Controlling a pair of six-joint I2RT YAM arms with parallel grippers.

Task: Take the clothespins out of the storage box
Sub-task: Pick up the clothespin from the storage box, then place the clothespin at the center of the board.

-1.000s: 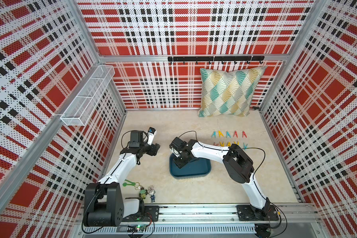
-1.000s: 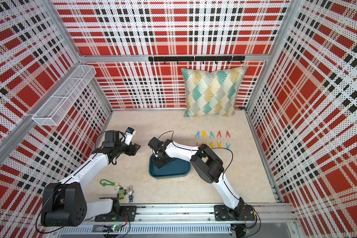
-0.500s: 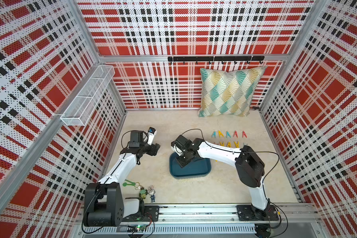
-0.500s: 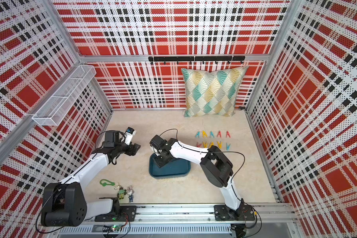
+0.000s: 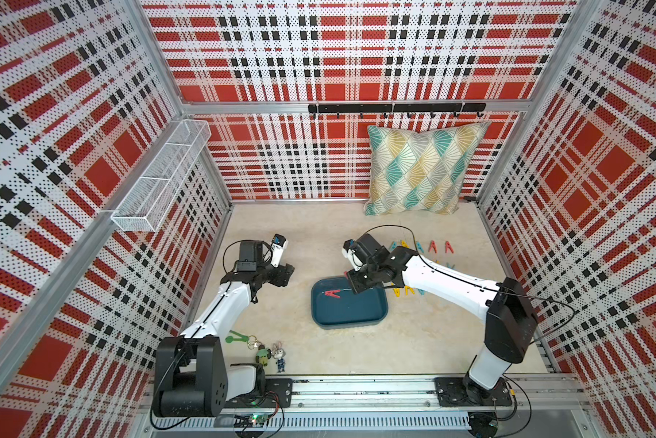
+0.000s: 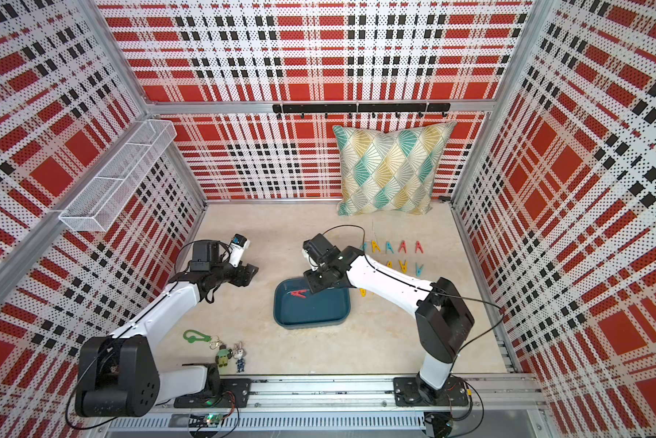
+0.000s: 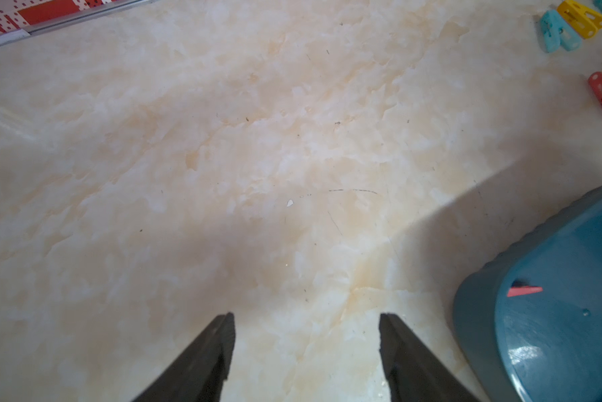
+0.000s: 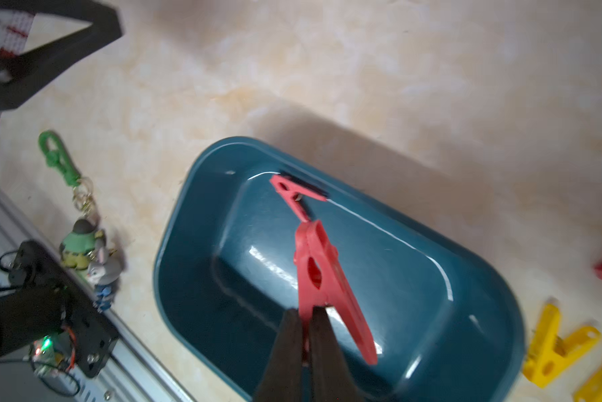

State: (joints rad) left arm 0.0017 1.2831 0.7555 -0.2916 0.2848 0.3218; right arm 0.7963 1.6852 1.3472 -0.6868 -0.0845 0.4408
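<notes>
The dark teal storage box sits mid-table in both top views. One red clothespin lies flat inside it near a corner. My right gripper hovers over the box's far edge, shut on one leg of a second red clothespin that hangs clear of the box floor. Several yellow, red and teal clothespins lie in rows on the table behind the right arm. My left gripper is open over bare table, left of the box.
A green clip with keychain figurines lies near the front rail. A patterned pillow leans on the back wall under a black hook rail. A white wire basket hangs on the left wall.
My right gripper has risen out of the box and shifted right with a red clothespin in it; the elbow swung right. The left arm has not moved.
</notes>
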